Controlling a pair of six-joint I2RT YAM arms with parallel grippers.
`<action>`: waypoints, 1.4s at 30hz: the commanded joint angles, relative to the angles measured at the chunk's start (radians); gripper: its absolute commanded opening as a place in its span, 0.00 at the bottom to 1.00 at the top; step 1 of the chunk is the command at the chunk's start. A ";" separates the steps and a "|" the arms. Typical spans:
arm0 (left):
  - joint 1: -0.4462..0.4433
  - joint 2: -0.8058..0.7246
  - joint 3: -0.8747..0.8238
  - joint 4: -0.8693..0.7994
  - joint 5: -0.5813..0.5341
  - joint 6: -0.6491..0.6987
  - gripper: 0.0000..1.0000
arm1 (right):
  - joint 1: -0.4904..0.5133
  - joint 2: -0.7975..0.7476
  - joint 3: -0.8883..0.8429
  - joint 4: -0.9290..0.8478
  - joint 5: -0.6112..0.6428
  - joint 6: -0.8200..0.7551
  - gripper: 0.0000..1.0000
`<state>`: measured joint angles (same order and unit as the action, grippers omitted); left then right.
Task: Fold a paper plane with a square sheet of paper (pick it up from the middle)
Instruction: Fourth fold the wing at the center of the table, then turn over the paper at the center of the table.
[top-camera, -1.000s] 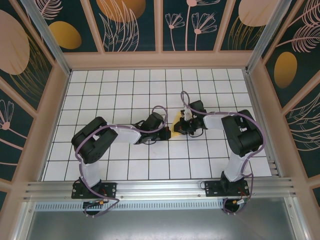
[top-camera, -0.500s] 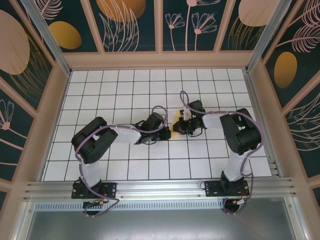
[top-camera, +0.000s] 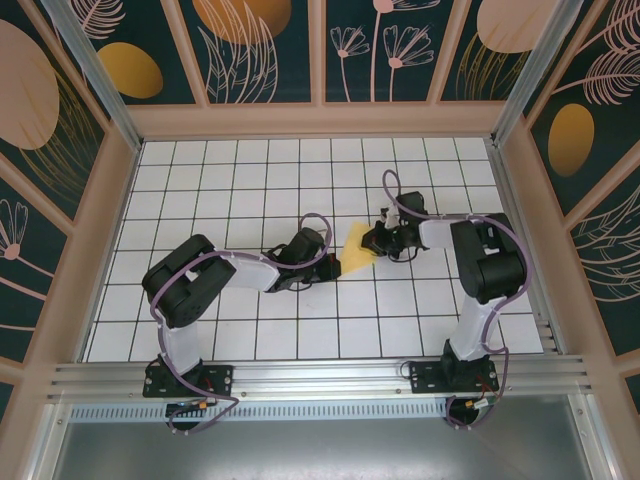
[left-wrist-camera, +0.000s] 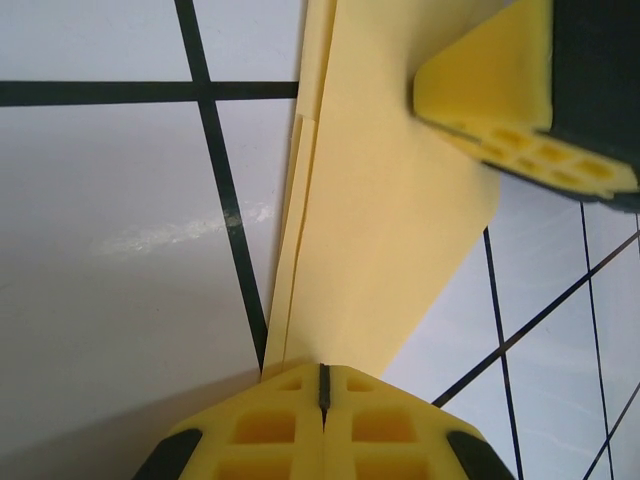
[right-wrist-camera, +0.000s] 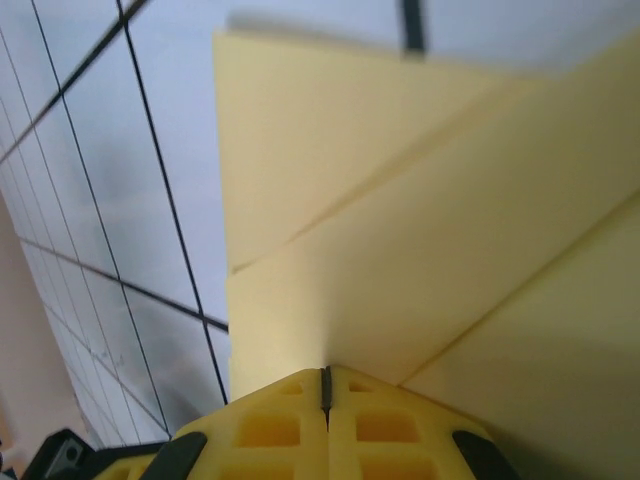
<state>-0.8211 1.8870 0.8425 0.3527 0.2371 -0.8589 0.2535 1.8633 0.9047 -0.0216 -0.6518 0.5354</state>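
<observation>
The square sheet of paper (top-camera: 354, 253) lies on the white grid table as a small creased yellow shape between my two grippers. My left gripper (top-camera: 335, 264) is shut, its tips down on the paper's near-left end. In the left wrist view the shut tips (left-wrist-camera: 322, 372) meet the folded paper (left-wrist-camera: 390, 200), whose layered edges run along the left. My right gripper (top-camera: 369, 242) is shut at the paper's right edge. The right wrist view has its tips (right-wrist-camera: 325, 375) against the paper (right-wrist-camera: 400, 230), where diagonal creases show. The right fingers (left-wrist-camera: 510, 110) stand over the paper's far end.
The white tiled table (top-camera: 250, 180) is ringed by a wooden frame (top-camera: 320, 120) with patterned panels. Both arms reach inward from their bases (top-camera: 190, 378) (top-camera: 452, 375) at the near edge. Open tiles lie behind and to both sides.
My right gripper has slid to the right off the paper's middle, uncovering more of the yellow shape. The left gripper has barely moved.
</observation>
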 joint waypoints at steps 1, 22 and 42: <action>-0.002 0.031 -0.063 -0.199 0.001 -0.015 0.00 | -0.069 0.052 0.040 0.019 0.208 0.012 0.00; 0.002 -0.073 0.077 -0.149 -0.015 0.051 0.18 | -0.108 -0.156 0.050 -0.011 0.165 0.049 0.27; 0.084 -0.147 0.053 -0.110 -0.195 -0.032 0.46 | 0.053 -0.187 -0.106 0.082 0.168 0.243 0.47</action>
<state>-0.7506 1.7401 0.9215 0.2352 0.0639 -0.8661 0.2951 1.6482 0.7883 0.0330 -0.4946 0.7601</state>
